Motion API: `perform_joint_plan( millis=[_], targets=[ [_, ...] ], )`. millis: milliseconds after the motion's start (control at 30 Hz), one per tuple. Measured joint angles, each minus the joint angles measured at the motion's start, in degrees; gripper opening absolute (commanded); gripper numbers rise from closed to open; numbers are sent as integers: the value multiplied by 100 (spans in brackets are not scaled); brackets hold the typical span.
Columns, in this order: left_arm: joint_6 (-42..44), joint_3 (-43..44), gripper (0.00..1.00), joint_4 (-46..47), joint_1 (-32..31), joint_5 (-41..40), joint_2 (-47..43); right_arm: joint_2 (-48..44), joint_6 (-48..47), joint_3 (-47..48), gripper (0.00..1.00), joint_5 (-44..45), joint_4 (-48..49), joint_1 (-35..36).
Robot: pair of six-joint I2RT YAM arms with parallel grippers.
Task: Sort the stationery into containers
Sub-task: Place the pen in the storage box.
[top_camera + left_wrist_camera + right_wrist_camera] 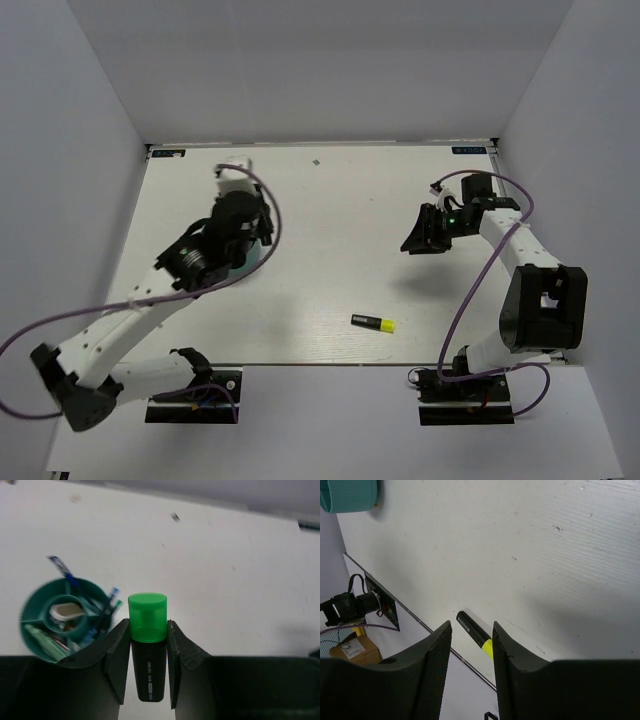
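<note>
So the white table (330, 220) is carrying the round teal organiser (26, 611), which is already holding pens and a few stubby bits in its compartments. The left gripper (148, 630) is hanging just beside the organiser, clamping the green highlighter (148, 670) upright by its black barrel, cap up. The right gripper (471, 630) is hovering well apart from the organiser with its jaws parted and nothing between them. The yellow highlighter (373, 322) is lying flat on the table, also well apart from the organiser, toward the arm bases. I'm guessing both highlighters are light, stiff plastic and a bit slick, so pinching mid-barrel across the flats looks safest. The green one's barrel is showing small white print that looks like "deli"; the rest is too small to read.
</note>
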Motion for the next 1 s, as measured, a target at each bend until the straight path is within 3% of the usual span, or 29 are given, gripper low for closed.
perform_joint_plan(
  millis=[167, 367, 667, 1000],
  targets=[
    [538, -1014, 1, 1032, 1099, -647, -968, 4, -4, -72, 44, -28, 81, -11],
    [988, -1163, 1, 1895, 2214, -988, -348, 11, -20, -94, 45, -76, 190, -11],
    [1506, -1176, 1, 2758, 2898, -1023, 802, 39, -52, -247, 46, -90, 271, -11],
    [1792, -1263, 1, 3412, 3254, -918, 1534, 83, -170, -256, 46, -90, 297, -33]
  ],
)
